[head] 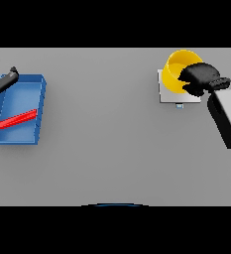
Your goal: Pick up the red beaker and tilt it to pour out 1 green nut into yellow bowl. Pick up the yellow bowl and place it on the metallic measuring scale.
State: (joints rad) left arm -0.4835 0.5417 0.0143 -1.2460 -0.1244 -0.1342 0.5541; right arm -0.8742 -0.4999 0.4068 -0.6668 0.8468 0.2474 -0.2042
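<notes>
- Right hand (202, 79), dark and rounded, is clenched over the rim of the glossy yellow bowl (178, 72).
- Bowl sits on the flat, square metallic scale (165, 94).
- Left hand (2, 81), fingers relaxed, hovers by the blue tray (41, 106) holding a red rod (18, 119).
- Grey table (107, 149) looks smooth.

Blue tray (37, 84) (far left) on grey table (107, 149)

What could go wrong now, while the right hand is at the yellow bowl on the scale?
1. The right hand curls over the near rim of the yellow bowl; pulling away could tip or drag it.
2. The bowl appears to overhang the far edge of the metallic measuring scale, so a nudge may slide it off.
3. The bowl's contents are hidden, so the nut cannot be confirmed.
</notes>
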